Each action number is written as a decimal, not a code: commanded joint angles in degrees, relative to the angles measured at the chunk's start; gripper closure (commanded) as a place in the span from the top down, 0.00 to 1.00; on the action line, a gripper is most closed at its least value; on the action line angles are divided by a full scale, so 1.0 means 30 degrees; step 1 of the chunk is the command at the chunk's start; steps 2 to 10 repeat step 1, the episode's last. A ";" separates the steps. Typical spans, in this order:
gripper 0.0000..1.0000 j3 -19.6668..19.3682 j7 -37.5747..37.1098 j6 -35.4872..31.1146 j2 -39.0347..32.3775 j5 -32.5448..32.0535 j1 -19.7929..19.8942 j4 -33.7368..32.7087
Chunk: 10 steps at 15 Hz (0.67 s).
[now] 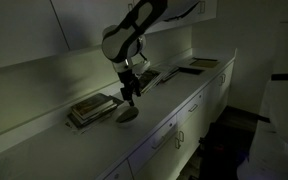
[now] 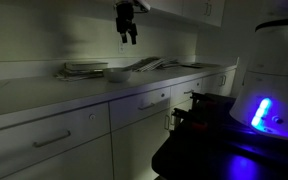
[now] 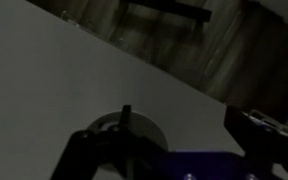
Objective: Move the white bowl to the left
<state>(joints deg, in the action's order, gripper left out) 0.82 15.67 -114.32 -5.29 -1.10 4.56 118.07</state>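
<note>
The scene is very dim. The white bowl is small and round and sits on the counter near its front edge, in front of a flat book stack; it also shows in an exterior view. My gripper hangs above the bowl, well clear of it in an exterior view. In the wrist view the bowl lies at the lower left, partly behind one dark finger. The gripper looks open and empty, with its fingers wide apart.
A flat book stack lies beside the bowl on the counter. More flat items lie further along. Cabinet drawers run below the counter edge. A white machine with a blue light stands on a dark base.
</note>
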 commanded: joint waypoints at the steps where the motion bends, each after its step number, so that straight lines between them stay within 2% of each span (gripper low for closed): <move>1: 1.00 -0.0500 0.0511 -0.2033 0.3596 0.0330 -0.0156 0.3060; 10: 1.00 -0.0500 0.0511 -0.2033 0.3596 0.0330 -0.0156 0.3060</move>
